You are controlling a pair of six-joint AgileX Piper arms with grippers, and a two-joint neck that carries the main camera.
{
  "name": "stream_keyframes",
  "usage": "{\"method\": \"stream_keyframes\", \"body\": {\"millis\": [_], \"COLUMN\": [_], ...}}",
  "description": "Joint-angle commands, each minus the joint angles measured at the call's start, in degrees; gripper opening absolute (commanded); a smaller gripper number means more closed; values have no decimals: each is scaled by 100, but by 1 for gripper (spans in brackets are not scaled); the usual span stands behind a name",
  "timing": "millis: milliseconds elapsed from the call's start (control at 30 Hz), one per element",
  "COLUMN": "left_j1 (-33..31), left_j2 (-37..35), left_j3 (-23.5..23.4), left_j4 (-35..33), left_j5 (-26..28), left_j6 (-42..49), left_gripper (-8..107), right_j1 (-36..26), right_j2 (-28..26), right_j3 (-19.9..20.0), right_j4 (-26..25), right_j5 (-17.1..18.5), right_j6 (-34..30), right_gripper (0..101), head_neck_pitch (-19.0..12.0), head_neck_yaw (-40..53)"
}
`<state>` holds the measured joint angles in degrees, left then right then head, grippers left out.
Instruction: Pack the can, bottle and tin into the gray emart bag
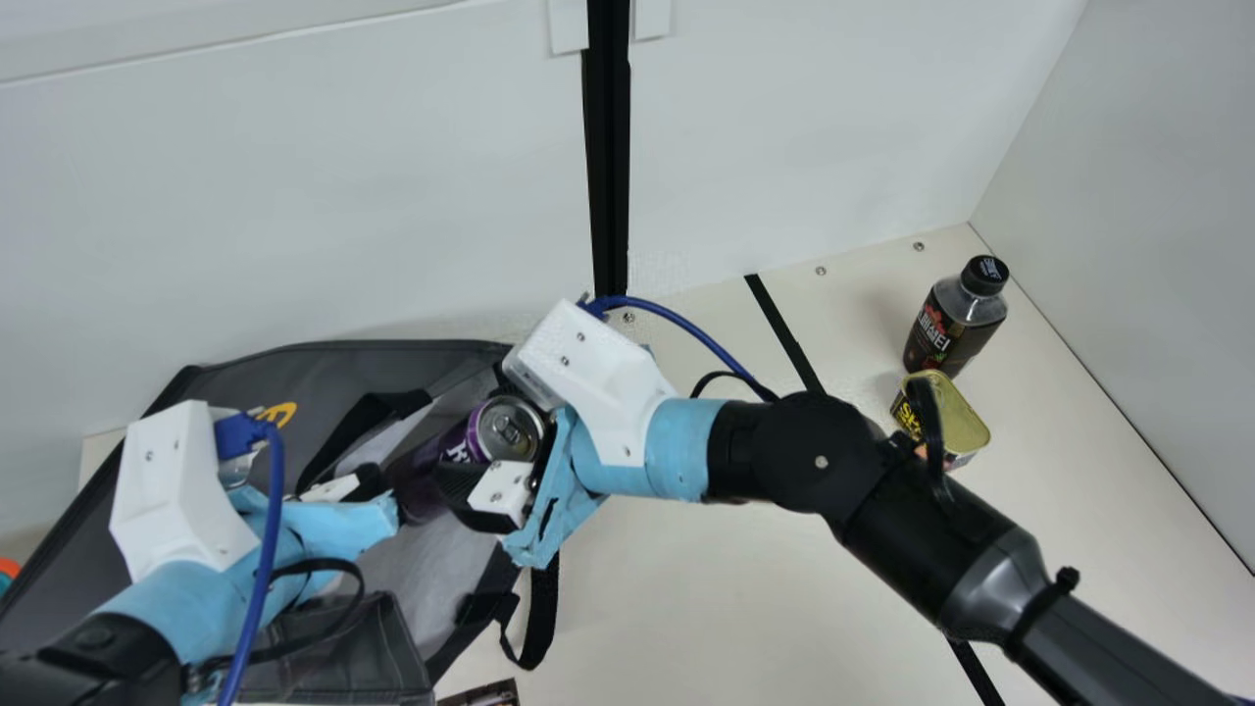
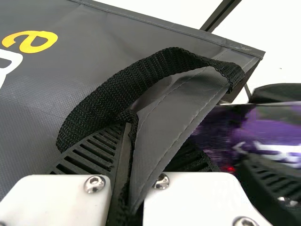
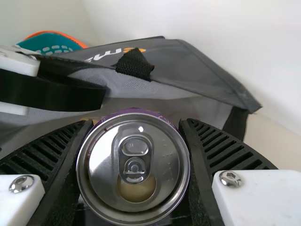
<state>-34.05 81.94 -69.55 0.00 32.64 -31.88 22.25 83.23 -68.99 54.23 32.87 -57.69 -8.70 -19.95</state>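
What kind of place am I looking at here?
Probably a robot test booth: plain white panels close in a cream table, and two cabled arms work over a gray bag.

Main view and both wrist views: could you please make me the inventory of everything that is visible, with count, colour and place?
bag: 1, gray, table's left side
straps: at least 2, black, on the bag
can: 1, purple with silver top, at the bag's opening
bottle: 1, dark with black cap, table's far right
tin: 1, yellow, in front of the bottle
perforated container: 1, teal and orange, beyond the bag
printed item: 1, dark, main view's bottom edge
table: 1, cream, underneath
walls: at least 2, white, behind and right
post: 1, black, back wall
left gripper: 1, black and white, jaws on the bag's edge
right gripper: 1, black and white, jaws around the can
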Motion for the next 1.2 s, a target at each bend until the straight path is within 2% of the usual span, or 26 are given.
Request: {"method": "stream_keyframes", "body": {"millis": [0,567,1167], "left_j1": [0,0,0], "left_j2": [0,0,0], "left_j3": [0,0,0], "left_j4": [0,0,0], "left_j5": [0,0,0], "left_j6": [0,0,0], "left_gripper": [10,10,10], "right_j1": [14,204,363], "right_j2": [64,794,1552], "right_j3": [12,126,28], "right_j4": [118,890,1605], "right_j5": [-16,-246,-402], "right_j6": [-145,-1172,-2002], "right_gripper": [0,0,0], "head_neck_pitch": [-130,-130,-130], "head_neck_yaw": [-5,-5,-5]}}
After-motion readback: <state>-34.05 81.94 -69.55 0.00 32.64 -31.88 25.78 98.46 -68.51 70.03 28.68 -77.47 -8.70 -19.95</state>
